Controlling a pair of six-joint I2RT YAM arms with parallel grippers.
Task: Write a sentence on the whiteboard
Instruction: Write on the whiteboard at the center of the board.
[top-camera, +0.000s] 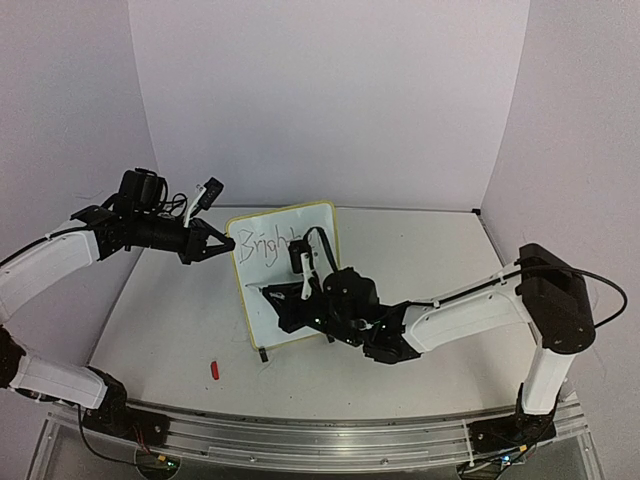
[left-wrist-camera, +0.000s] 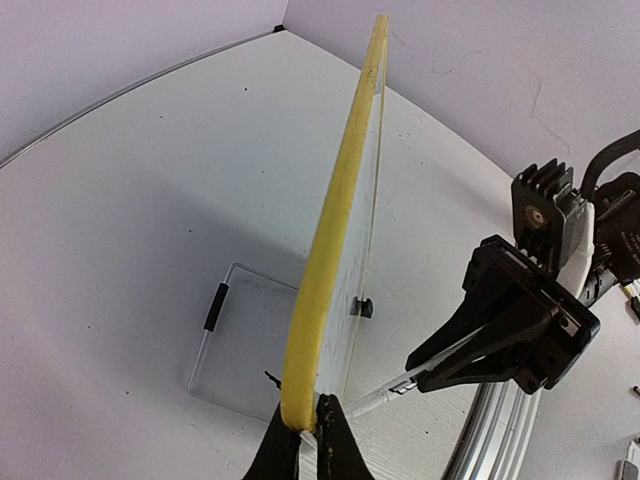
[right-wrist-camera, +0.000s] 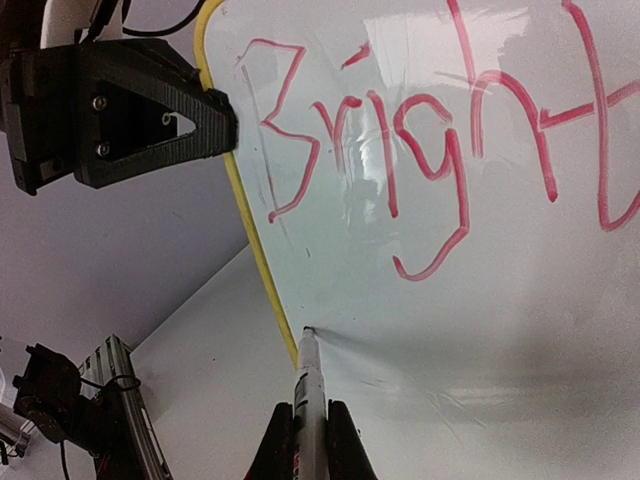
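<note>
Left pincer (top-camera: 222, 246) is clamped shut on the thin yellow rim of the small white rectangular whiteboard (top-camera: 275, 222), high on its left edge. That looks the right place to take it: the board reads as light, thin and stiff, with a slick face that gives fingers no purchase. It stands nearly upright near the middle of the white desk (top-camera: 170, 320) on small black feet (top-camera: 262, 353), so I judge it liable to tip back or skid under pen pressure without that pinch. A small red cap-like piece (top-camera: 217, 370) lies on the desk left of the feet, apart from the board. Across the upper face the handwritten red sentence (right-wrist-camera: 430, 150) so far reads "Bright". Right pincer (right-wrist-camera: 308, 430) grips a slim pale marker (right-wrist-camera: 307, 380), its tip just beside the left rim below that word; whether it touches I cannot tell. Blank board lies below and to the right of the writing, and open desk stretches rightwards beyond the board.
</note>
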